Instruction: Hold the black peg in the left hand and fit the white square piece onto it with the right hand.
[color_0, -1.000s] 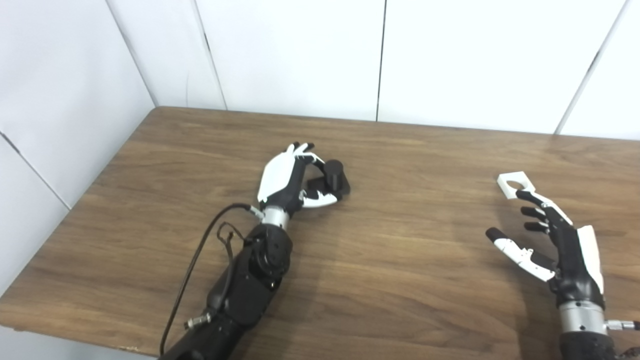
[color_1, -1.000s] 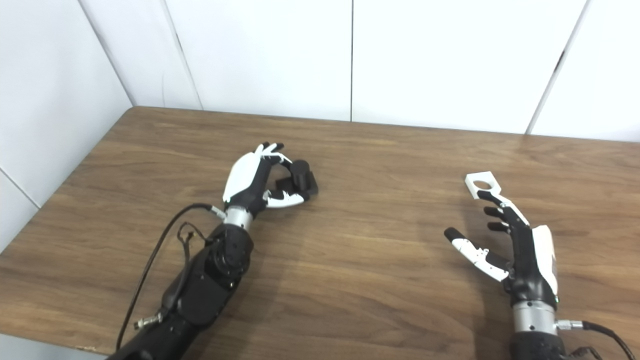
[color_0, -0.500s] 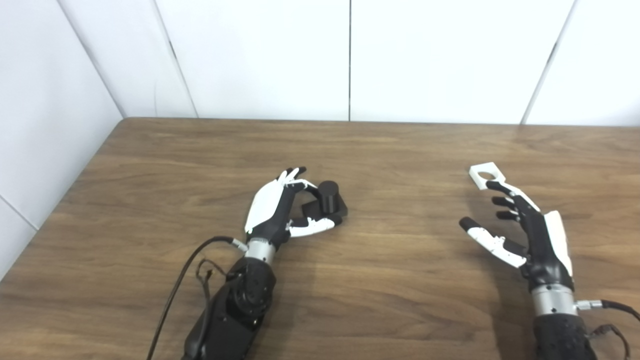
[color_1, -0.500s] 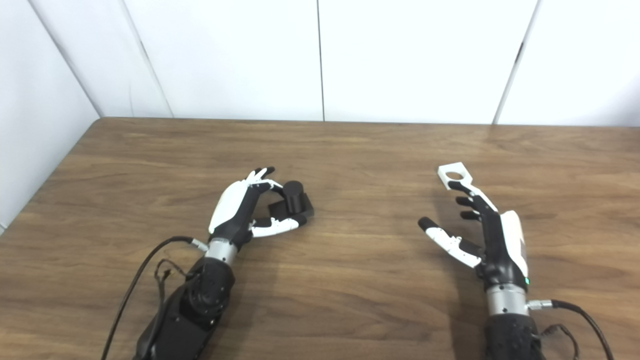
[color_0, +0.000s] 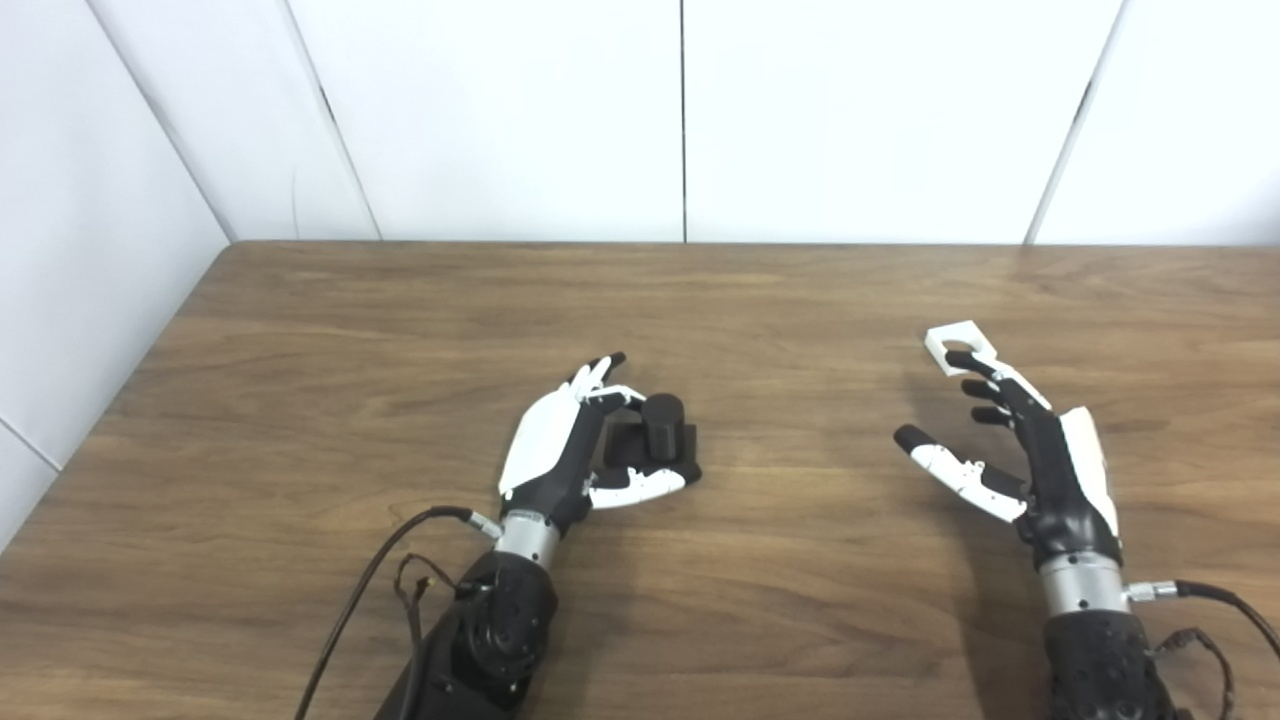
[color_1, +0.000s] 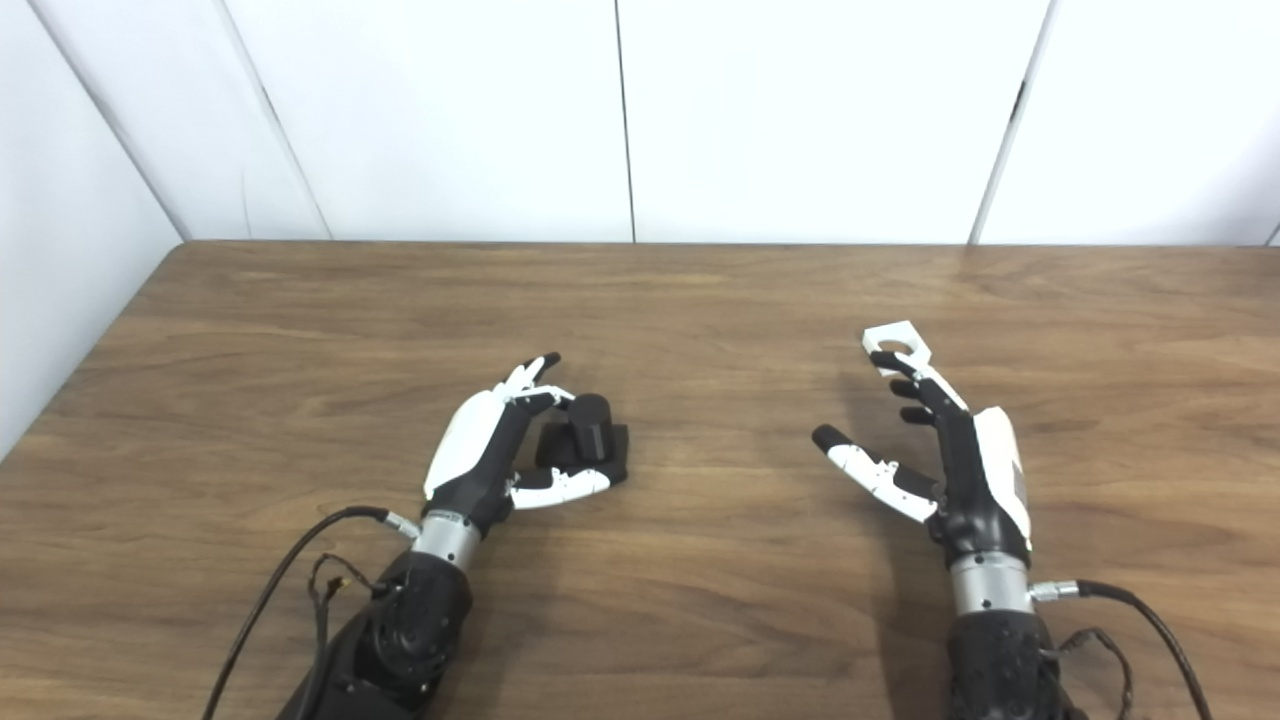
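Note:
The black peg, a short cylinder on a square black base, stands on the wooden table left of centre. My left hand is curled around it from the left. Its fingertips are against the cylinder and its thumb lies along the front of the base. The white square piece, which has a round hole, lies flat on the table at the right. My right hand is open just in front of it. The right hand's fingers are spread, the longest fingertip reaches the piece's near edge, and the thumb sticks out to the left.
White wall panels close off the table at the back and on the left. The left arm's black cable loops over the table near the front edge. Bare wood lies between the two hands.
The whole picture has shifted, so the camera has moved. The left hand keeps its hold on the peg. The right hand's fingertips have crept slightly further onto the white piece.

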